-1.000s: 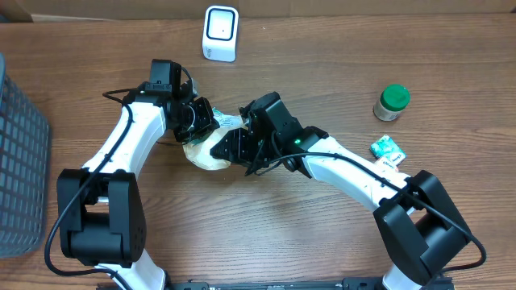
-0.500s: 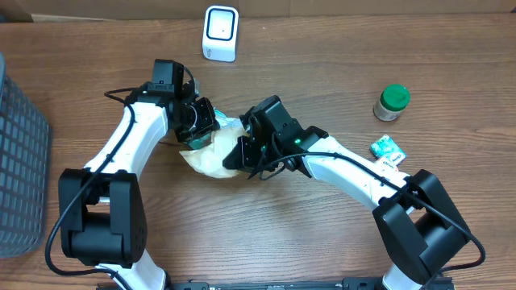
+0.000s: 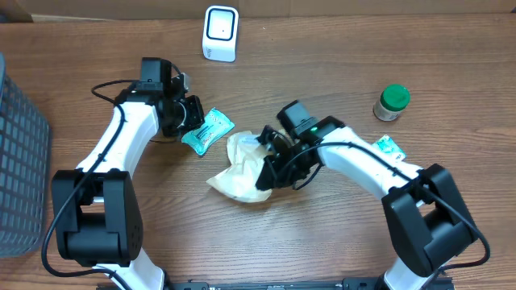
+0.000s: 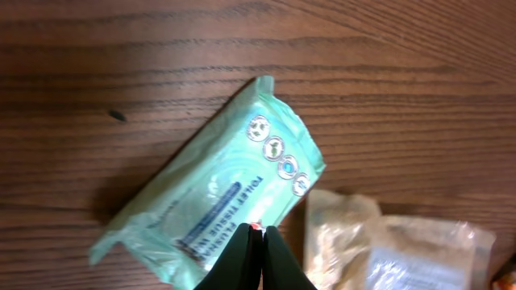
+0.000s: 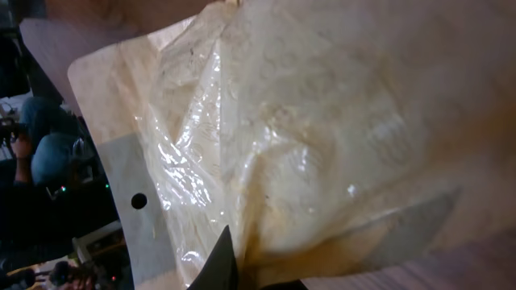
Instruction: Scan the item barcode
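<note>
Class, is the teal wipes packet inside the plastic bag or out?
Out: the wipes packet sits uncovered beside the plastic bag, loose below the left fingers.

You are looking down on a brown wooden surface (image 3: 322,242) whose dark grain runs left to right across the whole overhead view. Along its far edge lies a pale tan band (image 3: 363,6), which could be cardboard; you cannot tell for certain. At the left edge stands a dark grey mesh basket (image 3: 16,161), cut off by the frame. The light is even and comes from above, so shadows on the wood stay soft and short. Close up, the left wrist view shows fine grain lines and one small dark spot (image 4: 118,116). At the left margin of the right wrist view the room is dim and blurred.
</note>
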Controlling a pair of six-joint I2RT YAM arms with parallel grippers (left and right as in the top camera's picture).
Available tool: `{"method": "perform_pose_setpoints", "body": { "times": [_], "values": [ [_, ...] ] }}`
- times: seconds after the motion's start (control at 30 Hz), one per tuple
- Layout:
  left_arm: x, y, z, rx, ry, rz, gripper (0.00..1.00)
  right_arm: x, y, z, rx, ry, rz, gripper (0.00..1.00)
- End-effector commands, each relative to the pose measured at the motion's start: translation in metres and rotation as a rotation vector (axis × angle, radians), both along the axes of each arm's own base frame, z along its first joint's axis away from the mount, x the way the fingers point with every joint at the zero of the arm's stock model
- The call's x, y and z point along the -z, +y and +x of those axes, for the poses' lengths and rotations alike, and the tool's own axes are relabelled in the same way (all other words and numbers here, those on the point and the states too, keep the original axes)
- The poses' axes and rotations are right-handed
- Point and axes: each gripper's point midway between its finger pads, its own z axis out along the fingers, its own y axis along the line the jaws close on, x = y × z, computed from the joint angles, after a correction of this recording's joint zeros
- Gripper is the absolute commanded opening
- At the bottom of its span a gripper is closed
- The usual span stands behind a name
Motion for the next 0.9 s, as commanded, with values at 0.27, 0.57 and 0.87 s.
{"method": "perform_pose_setpoints", "body": {
  "times": [0.27, 0.57, 0.87],
  "values": [
    [-0.008, -0.031, -0.011, 0.225, -0.034, -0.084, 0.13, 0.002, -0.034, 0.033, -0.107, -0.196, 0.043, 0.86],
    [-0.001, -0.061, -0.025, 0.337, -0.029, -0.072, 0.24, -0.015, -0.072, 0.075, 0.325, 0.011, -0.101, 0.84],
    [0.019, -0.102, -0.021, 0.509, -0.107, -0.026, 0.21, 0.03, -0.07, 0.085, 0.645, 0.137, -0.048, 0.63]
  ]
}}
